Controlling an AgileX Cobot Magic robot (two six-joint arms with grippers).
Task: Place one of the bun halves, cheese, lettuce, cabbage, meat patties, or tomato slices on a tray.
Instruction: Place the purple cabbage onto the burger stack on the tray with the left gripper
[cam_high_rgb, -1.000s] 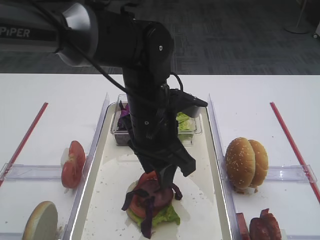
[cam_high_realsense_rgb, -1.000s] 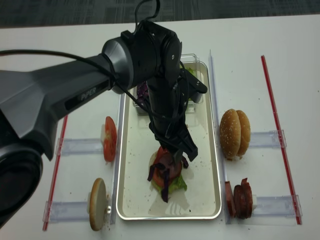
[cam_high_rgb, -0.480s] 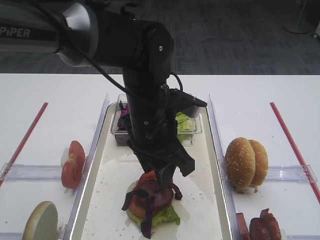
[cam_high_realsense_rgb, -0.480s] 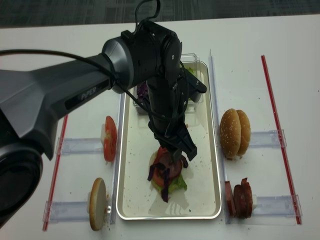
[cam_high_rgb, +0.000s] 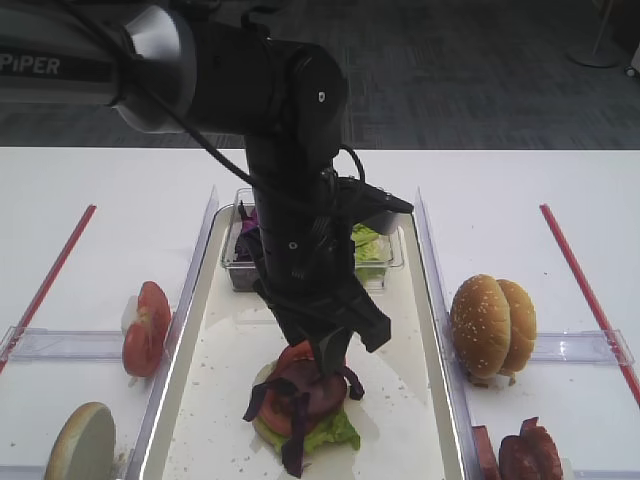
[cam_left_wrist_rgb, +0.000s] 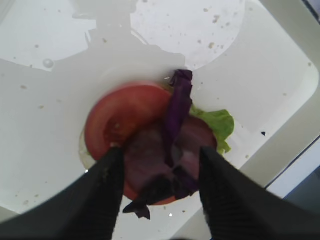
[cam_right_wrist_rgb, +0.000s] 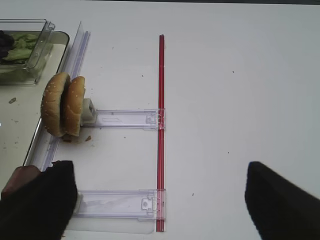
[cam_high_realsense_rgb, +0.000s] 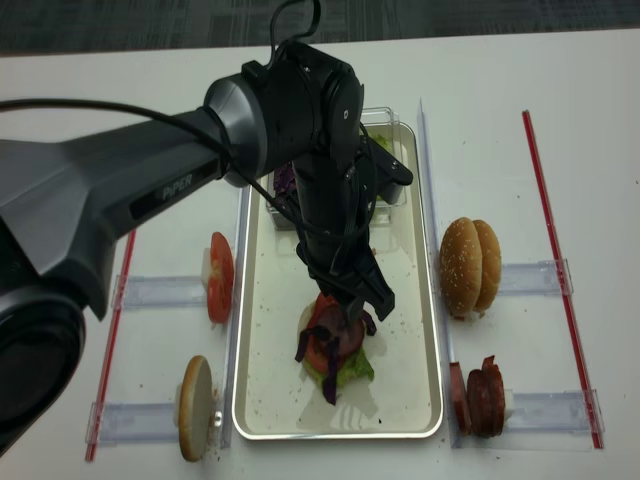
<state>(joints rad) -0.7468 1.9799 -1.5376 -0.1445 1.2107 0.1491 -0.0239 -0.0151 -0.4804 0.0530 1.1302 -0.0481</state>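
Fingers (cam_left_wrist_rgb: 102, 200) of the left gripper (cam_left_wrist_rgb: 157, 192) stand parted just over the stack on the tray (cam_high_realsense_rgb: 420, 340), with the cabbage (cam_left_wrist_rgb: 175, 125) draped on the meat patty (cam_left_wrist_rgb: 122, 117) between them; no pad visibly pinches it. That stack sits toward the tray's near end, lettuce (cam_left_wrist_rgb: 217, 125) peeking out beneath. Right gripper (cam_right_wrist_rgb: 155, 200) hangs spread wide and empty over the table (cam_right_wrist_rgb: 240, 75), beside the bun halves (cam_right_wrist_rgb: 62, 105).

The left arm (cam_high_realsense_rgb: 320, 190) blocks the tray (cam_high_realsense_rgb: 262, 400) from its far end to the stacked food (cam_high_realsense_rgb: 335, 345) near the middle. The tray's near corners lie bare; a clear box (cam_high_rgb: 375, 262) crowds its far edge.
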